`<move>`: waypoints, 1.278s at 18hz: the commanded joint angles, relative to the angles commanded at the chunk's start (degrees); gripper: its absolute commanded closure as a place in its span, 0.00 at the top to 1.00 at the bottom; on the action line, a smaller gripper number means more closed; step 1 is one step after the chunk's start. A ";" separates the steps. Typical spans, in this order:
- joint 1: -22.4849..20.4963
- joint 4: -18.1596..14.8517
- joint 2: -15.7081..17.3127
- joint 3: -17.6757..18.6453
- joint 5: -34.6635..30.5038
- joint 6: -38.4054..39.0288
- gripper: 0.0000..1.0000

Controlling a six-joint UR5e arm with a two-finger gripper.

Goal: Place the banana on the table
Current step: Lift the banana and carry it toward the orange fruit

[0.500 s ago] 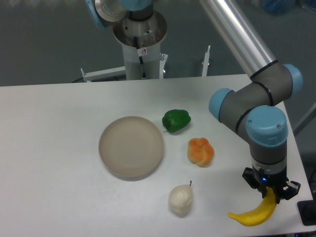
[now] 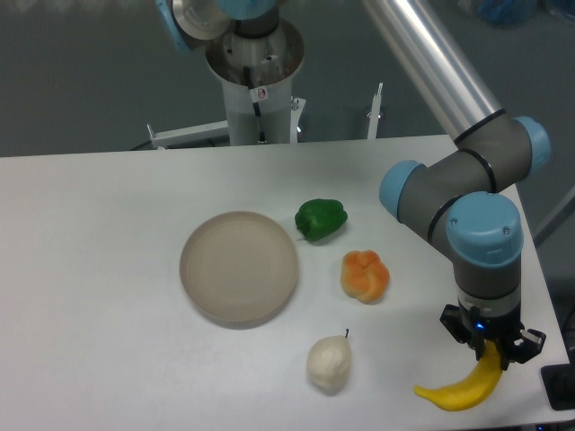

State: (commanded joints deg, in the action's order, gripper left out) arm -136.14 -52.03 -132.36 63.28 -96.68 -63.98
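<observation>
Smooth glossy plastic banana point(image 2: 460, 390), matt white table point(image 2: 99, 269), matt beige plate point(image 2: 239, 267)

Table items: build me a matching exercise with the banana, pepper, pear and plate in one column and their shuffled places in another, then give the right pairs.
Things:
1. banana
2. pepper
3. pear
4. plate

Places:
A. left of the other items, with nothing on it
B. held at its upper end by the claw, near the table's front right corner
C. just right of the plate's far edge
D. at the front, below the orange fruit in the picture

Pairs: 1-B, 2-C, 3-D, 4-A
</observation>
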 joint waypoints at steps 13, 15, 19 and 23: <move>-4.66 0.35 8.34 12.12 2.19 -8.17 0.32; -6.05 0.35 9.49 13.97 2.90 -10.10 0.32; -9.13 0.53 12.30 18.88 5.18 -15.89 0.32; -12.56 0.53 14.94 23.81 7.64 -19.95 0.31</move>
State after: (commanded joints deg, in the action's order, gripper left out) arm -148.70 -51.50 -117.43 87.09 -89.04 -83.93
